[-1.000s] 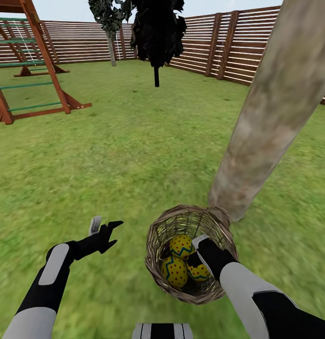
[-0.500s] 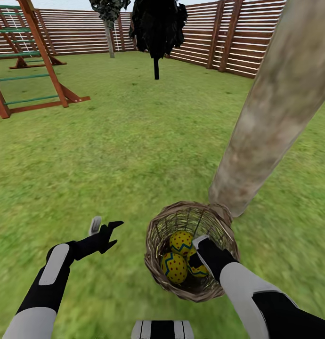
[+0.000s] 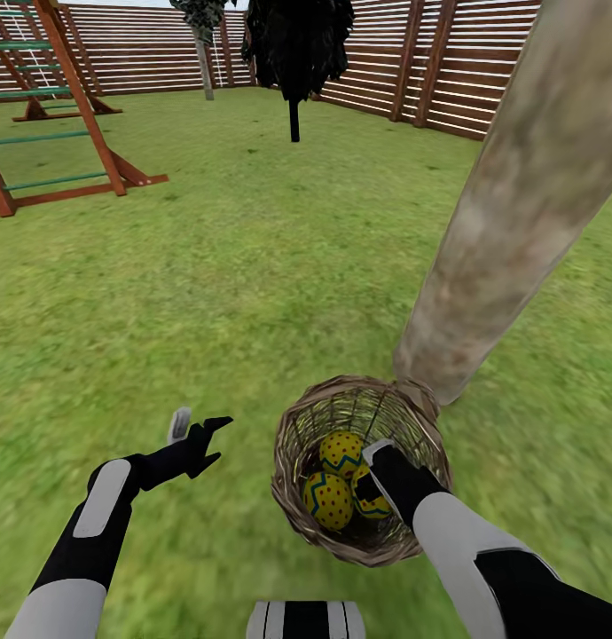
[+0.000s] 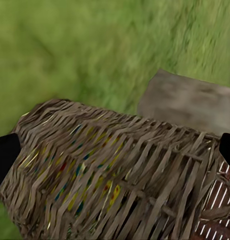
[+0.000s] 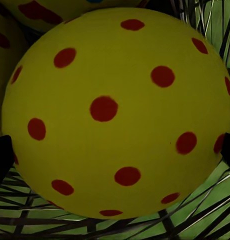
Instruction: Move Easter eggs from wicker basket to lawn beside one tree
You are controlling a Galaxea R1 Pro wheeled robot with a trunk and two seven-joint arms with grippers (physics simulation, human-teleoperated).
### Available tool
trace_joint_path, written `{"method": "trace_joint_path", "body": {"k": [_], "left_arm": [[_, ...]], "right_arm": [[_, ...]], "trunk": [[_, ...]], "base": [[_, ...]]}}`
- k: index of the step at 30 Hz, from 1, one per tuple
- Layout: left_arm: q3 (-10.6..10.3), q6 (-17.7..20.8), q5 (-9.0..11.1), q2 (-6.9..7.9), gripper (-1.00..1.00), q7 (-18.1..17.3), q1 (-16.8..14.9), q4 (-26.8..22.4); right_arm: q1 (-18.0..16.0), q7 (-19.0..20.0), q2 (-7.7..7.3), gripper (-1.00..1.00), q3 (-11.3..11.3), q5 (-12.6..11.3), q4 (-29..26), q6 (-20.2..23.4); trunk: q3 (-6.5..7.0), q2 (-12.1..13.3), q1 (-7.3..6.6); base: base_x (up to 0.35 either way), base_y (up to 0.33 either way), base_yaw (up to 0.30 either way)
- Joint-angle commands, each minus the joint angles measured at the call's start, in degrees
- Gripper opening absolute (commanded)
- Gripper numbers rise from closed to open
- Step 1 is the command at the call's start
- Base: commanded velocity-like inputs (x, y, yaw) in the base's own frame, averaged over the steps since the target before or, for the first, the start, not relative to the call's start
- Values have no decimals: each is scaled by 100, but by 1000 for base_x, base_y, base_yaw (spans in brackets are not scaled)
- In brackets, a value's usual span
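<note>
The wicker basket (image 3: pixel 293 444) stands on the lawn (image 3: pixel 208 293) right against the foot of the tree's trunk (image 3: pixel 510 213). Three Easter eggs lie inside it: one at the back (image 3: pixel 340 449), one at the front left (image 3: pixel 327 500) and one on the right (image 3: pixel 377 508), partly behind my right arm. My right gripper (image 3: pixel 370 477) reaches down into the basket. In the right wrist view it (image 5: pixel 115 150) is open, with a yellow red-dotted egg (image 5: pixel 120 110) between its fingertips (image 5: pixel 2 156). My left gripper (image 3: pixel 198 430) hovers open over the grass left of the basket. It (image 4: pixel 115 150) faces the basket's woven side (image 4: pixel 120 170).
A wooden play set (image 3: pixel 58 106) stands far left. A dark narrow tree (image 3: pixel 295 53) and a further small tree (image 3: pixel 201 35) rise at the back, before the brown slat fence (image 3: pixel 412 71). Open grass spreads left of and beyond the basket.
The whole head view has shifted slightly, so basket, trunk and fence sit a little higher in the picture. Both arms and the eggs keep their places relative to the basket.
</note>
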Motion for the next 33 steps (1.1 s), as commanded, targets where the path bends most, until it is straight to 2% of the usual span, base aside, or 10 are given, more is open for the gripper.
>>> {"method": "trace_joint_path", "body": {"k": [1, 13, 16, 20, 26, 33], "left_arm": [[6, 25, 59, -2, 100, 57, -4, -4], [9, 25, 80, -2, 100, 57, -4, -9], [6, 25, 85, -2, 100, 57, -4, -4], [6, 25, 86, -2, 100, 57, -4, -4], [6, 25, 79, -2, 100, 57, -4, -4], [6, 25, 77, -2, 100, 57, -4, -4]], "right_arm": [[7, 56, -1, -100, -22, -214, 203, -130], [7, 62, 17, -100, -22, -218, 212, -130], [7, 62, 17, -100, -22, -218, 212, -130], [7, 62, 23, -100, -22, -218, 212, -131], [7, 62, 34, -100, -14, -218, 212, -130], [7, 62, 50, -100, -13, -218, 218, -130]], "trunk": [[-5, 1, 3], [-72, -3, 11], [-5, 1, 3], [-5, 1, 3], [83, 6, -7], [83, 6, -7]], "base": [[0, 0, 0], [0, 0, 0], [0, 0, 0], [0, 0, 0], [0, 0, 0], [0, 0, 0]]}}
